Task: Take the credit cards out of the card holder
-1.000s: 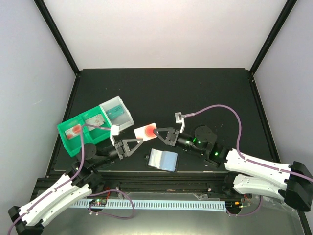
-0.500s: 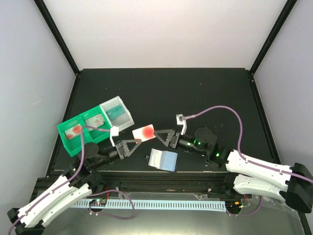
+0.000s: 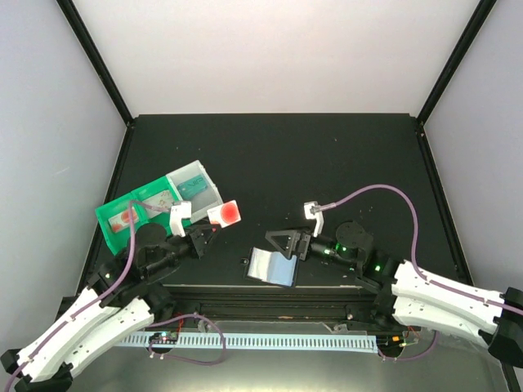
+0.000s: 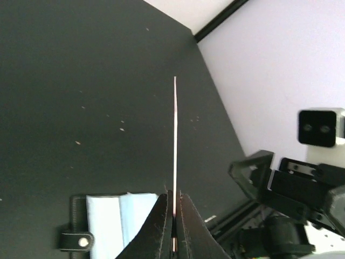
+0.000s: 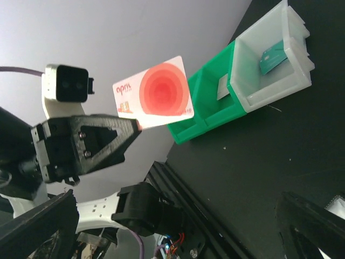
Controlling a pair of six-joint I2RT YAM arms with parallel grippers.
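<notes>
Right claw [image 3: 271, 242] released and backed off, now apart; left claw [image 3: 211, 230] clamps the red card [image 3: 226, 213], lifted toward the green tray [image 3: 114, 214].

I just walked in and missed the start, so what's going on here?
The left arm's fingers are shut on a white card with a red circle, holding it up near the green-and-clear tray. The right arm's fingers are open by the card holder, which lies unfolded on the table. Cards already sit in the tray.
</notes>
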